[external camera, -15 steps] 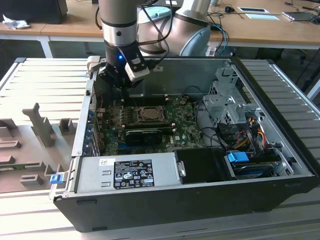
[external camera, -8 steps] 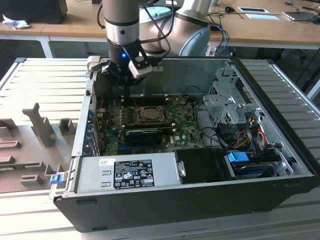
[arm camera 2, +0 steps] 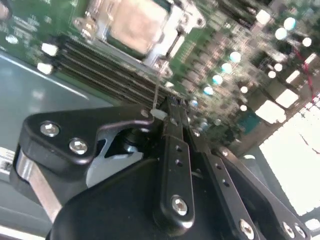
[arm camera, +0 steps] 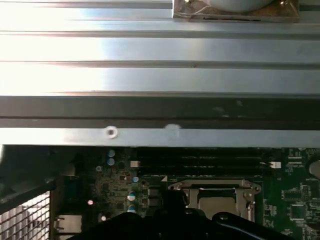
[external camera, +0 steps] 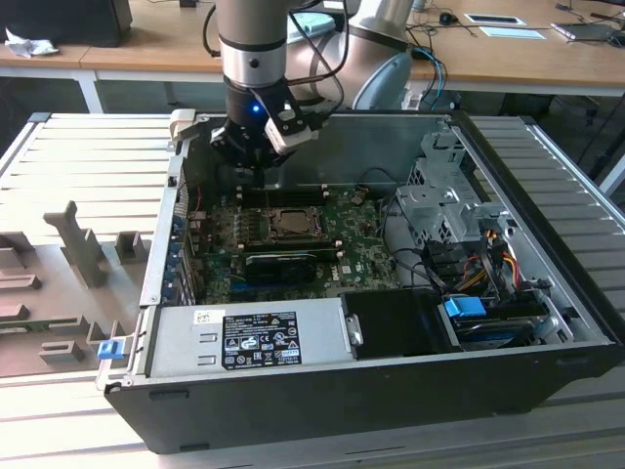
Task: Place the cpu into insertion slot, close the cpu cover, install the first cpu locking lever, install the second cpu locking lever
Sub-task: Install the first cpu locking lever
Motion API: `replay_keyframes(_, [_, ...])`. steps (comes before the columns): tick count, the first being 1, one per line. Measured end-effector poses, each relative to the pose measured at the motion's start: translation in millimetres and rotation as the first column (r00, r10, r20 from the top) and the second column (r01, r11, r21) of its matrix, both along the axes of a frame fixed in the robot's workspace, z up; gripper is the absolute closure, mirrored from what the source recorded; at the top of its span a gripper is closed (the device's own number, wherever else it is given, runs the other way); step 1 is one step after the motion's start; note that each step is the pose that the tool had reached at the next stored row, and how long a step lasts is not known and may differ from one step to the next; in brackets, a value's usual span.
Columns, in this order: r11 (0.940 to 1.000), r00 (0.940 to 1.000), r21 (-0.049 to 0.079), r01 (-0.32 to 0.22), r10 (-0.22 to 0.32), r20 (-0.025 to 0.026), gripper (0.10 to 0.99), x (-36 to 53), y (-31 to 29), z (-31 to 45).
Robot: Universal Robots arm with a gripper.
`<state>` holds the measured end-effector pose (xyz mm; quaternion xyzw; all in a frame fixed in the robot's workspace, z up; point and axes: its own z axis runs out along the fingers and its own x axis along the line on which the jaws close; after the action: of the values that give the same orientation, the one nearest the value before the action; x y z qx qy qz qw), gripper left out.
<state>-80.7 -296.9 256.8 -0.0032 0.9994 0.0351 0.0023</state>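
Note:
The cpu (external camera: pixel 292 224) (arm camera 2: pixel 135 22) (arm camera: pixel 216 196) lies silver-grey in the insertion slot (external camera: pixel 270 225) on the green motherboard. The cpu cover (arm camera 2: pixel 175 22) (arm camera: pixel 215 186) is a silver frame lying flat around the chip. My gripper (external camera: pixel 256 178) (arm camera 2: pixel 169 107) hangs just behind the slot's back corner on the exterior view's left, above the memory slots. A thin metal locking lever (arm camera 2: pixel 157 85) runs from the slot's corner up to the black fingertips (arm camera 2: pixel 175 117), which are shut on nothing.
Black memory slots (external camera: pixel 283 193) (arm camera 2: pixel 100 70) run behind the socket, close under the gripper. A black ribbed block (external camera: pixel 283 264) sits in front. The case's back wall (external camera: pixel 391 147), drive cage (external camera: pixel 439 205), cables (external camera: pixel 469 264) and power supply (external camera: pixel 244 337) ring the board.

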Motion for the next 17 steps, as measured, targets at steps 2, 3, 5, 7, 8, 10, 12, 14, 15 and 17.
replay_keyframes(2, [1.0, 1.0, 0.0, 0.0, 0.0, 0.0, 0.98, 8.5, 0.0, -0.8])
replay_keyframes(3, [1.0, 1.0, 0.0, 0.0, 0.0, 0.0001, 0.98, 12.7, 0.0, -1.2])
replay_keyframes(5, [1.0, 1.0, 0.001, -0.001, 0.001, -0.0001, 0.98, 26.3, 0.0, -2.5])
replay_keyframes(7, [0.9997, 1.0, 0.026, -0.003, 0.003, -0.0001, 0.98, 27.5, 0.0, -3.3])
replay_keyframes(8, [0.9996, 0.9999, 0.027, -0.011, 0.011, 0.0004, 0.98, 27.6, 0.1, -4.0])
replay_keyframes(10, [0.9984, 0.9987, 0.027, -0.05, 0.05, 0.002, 0.98, 27.6, 0.0, -5.4])
replay_keyframes(12, [0.998, 0.9984, 0.027, -0.057, 0.057, 0.0023, 0.98, 29.8, 0.0, -8.4])
replay_keyframes(14, [0.998, 0.9984, 0.027, -0.057, 0.057, 0.0024, 0.98, 34.9, 0.0, -12.7])
replay_keyframes(15, [0.998, 0.9984, 0.027, -0.057, 0.057, 0.0025, 0.98, 38.2, 0.2, -15.9])
replay_keyframes(17, [0.998, 0.9984, 0.027, -0.057, 0.057, 0.0025, 0.98, 41.1, 0.9, -19.1])
